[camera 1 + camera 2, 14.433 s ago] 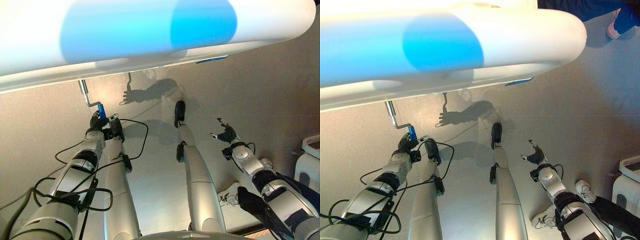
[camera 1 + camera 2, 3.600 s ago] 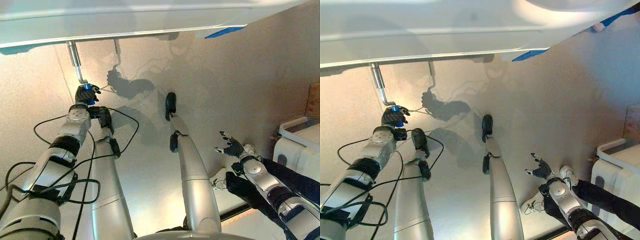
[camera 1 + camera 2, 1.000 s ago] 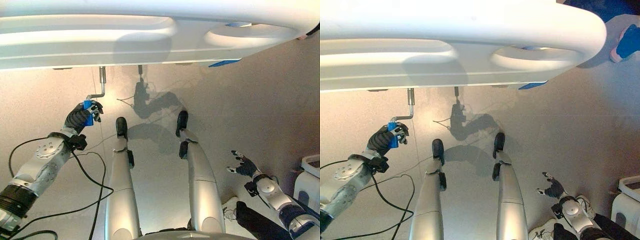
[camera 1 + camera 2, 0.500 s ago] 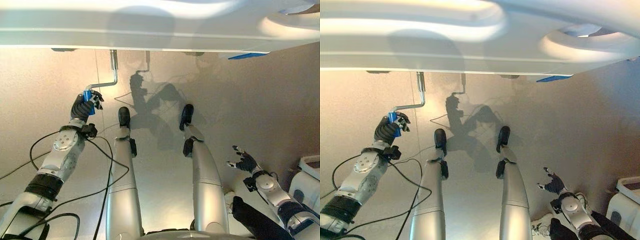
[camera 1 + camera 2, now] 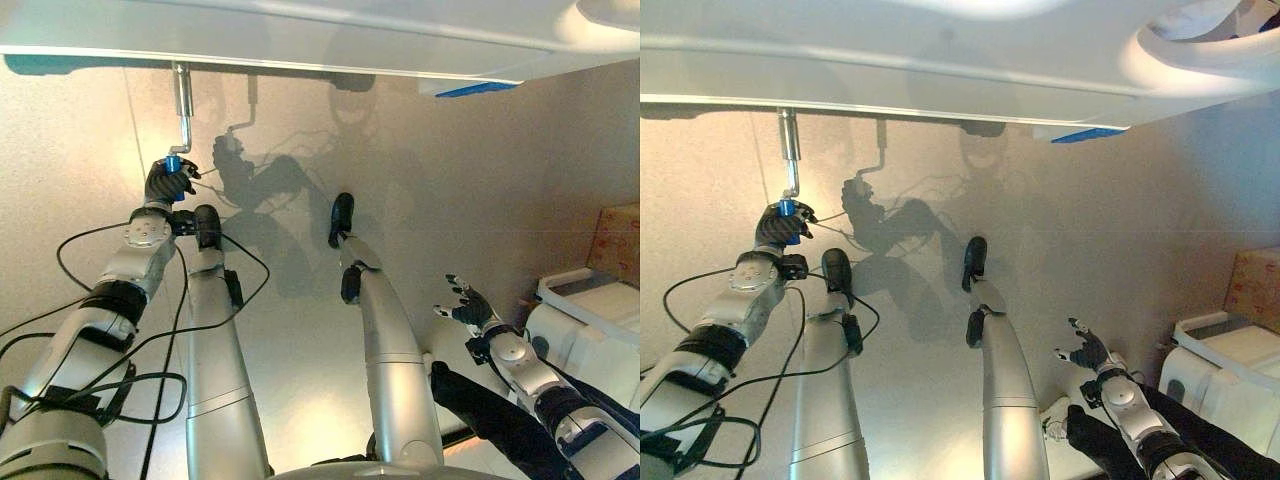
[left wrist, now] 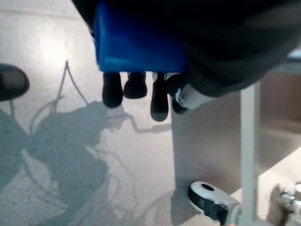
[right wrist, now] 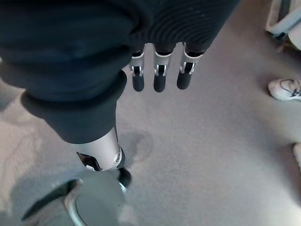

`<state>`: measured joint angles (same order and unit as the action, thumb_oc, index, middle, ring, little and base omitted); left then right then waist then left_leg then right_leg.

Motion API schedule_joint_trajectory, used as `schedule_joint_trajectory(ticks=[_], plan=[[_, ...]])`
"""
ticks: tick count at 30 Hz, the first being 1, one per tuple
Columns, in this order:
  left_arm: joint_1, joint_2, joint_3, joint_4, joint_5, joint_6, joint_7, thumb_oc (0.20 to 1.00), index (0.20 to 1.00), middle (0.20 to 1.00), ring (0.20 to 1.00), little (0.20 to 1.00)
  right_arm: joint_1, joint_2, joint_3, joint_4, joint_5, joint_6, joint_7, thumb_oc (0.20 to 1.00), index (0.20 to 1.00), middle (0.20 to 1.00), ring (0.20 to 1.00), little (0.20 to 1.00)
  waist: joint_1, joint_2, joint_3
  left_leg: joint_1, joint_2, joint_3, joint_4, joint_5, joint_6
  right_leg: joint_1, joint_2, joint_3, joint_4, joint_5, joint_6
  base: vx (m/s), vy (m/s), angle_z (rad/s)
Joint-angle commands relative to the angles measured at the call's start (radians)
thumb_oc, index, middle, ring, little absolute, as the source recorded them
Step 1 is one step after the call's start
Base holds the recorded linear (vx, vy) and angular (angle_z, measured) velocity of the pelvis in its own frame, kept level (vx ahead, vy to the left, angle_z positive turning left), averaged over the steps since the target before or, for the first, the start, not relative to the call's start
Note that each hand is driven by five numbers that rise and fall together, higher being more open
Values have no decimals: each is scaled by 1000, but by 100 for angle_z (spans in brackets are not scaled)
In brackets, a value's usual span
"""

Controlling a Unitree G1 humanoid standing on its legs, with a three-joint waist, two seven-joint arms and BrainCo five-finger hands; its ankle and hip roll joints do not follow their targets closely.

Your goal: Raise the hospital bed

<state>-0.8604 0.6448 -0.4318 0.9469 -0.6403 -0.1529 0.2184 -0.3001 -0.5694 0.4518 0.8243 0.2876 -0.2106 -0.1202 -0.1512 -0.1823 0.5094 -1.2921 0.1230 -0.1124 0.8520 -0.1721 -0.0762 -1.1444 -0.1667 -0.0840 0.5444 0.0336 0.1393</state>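
The white hospital bed (image 5: 300,40) spans the top of both eye views. A silver crank (image 5: 183,110) hangs down from its underside and ends in a blue handle (image 5: 172,164). My left hand (image 5: 166,184) is shut on that blue handle (image 6: 138,44), its dark fingertips curled round it in the left wrist view. My right hand (image 5: 470,309) hangs low at the right, away from the bed, fingers spread and holding nothing (image 7: 157,75).
A white cabinet (image 5: 590,310) and a cardboard box (image 5: 617,240) stand at the right. A person's dark-clothed leg (image 5: 500,420) and white shoe (image 7: 286,88) lie near my right arm. A bed castor (image 6: 211,200) rests on the grey floor.
The crank arm has swung from sideways to pointing straight down, with my left hand following on the blue handle. The camera has shifted too.
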Motion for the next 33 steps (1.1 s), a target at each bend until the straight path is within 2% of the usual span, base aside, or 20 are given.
schedule_joint_trajectory(ticks=[1, 6, 12, 24, 25, 26, 27, 33], plan=[[-18, 47, 21, 131, 105, 76, 46, 200, 200, 200, 200, 200, 37, -46, 50, -45, 65, 12, -16, 1000, 1000, 1000, 1000, 1000, 1, -72, -31, 13, -27, 44, 88, -58, 41, -68, 10, 28, 97, -62, -26, 7, -47, -4], [-17, -16, 16, 143, 172, 90, 51, 200, 200, 200, 200, 200, 7, -63, 67, -78, 64, 11, -27, 1000, 1000, 1000, 1000, 1000, 0, -79, -30, -11, -10, 35, 104, -47, 33, -103, 19, 24, 153, -77, -44, -4, -98, -4], [19, -64, 23, 132, 182, 98, 50, 200, 200, 200, 200, 200, -6, -90, 70, -90, 51, 15, -32, 1000, 1000, 1000, 1000, 1000, -15, -71, -42, -13, 13, 28, 87, -12, 17, -145, 40, 35, 203, -81, -61, -21, -94, -8], [101, -85, 91, 164, 190, 99, 49, 200, 200, 200, 200, 200, 29, -118, 56, -74, 38, 24, -4, 1000, 1000, 1000, 1000, 1000, -43, -62, -63, 44, 30, 44, -20, 37, 4, -116, 59, 45, 142, -51, -69, -20, -56, -7], [112, -90, 96, 162, 190, 101, 50, 319, 319, 319, 319, 319, 31, -123, 55, -73, 32, 26, -2, 1000, 1000, 1000, 1000, 1000, -44, -61, -64, 50, 31, 46, -28, 41, 3, -115, 61, 47, 140, -51, -70, -8, -51, -4], [119, -95, 99, 170, 190, 103, 45, 834, 834, 834, 834, 834, 33, -125, 55, -73, 31, 28, -1, 1000, 1000, 1000, 1000, 1000, -46, -61, -66, 56, 32, 48, -37, 46, 2, -110, 62, 46, 136, -50, -70, -10, -42, -3], [123, -99, 102, 174, 191, 104, 44, 1000, 1000, 1000, 1000, 1000, 37, -127, 53, -75, 29, 30, 2, 1000, 1000, 1000, 1000, 1000, -47, -60, -68, 58, 31, 48, -42, 49, 2, -109, 62, 46, 134, -50, -71, -9, -45, 0], [146, -111, 104, 178, 195, 106, 42, 1000, 1000, 1000, 1000, 1000, 47, -139, 49, -60, 25, 38, 11, 1000, 1000, 1000, 1000, 1000, -48, -47, -82, 73, 26, 51, -81, 71, -1, -103, 62, 50, 131, -54, -76, -5, -41, 3]])
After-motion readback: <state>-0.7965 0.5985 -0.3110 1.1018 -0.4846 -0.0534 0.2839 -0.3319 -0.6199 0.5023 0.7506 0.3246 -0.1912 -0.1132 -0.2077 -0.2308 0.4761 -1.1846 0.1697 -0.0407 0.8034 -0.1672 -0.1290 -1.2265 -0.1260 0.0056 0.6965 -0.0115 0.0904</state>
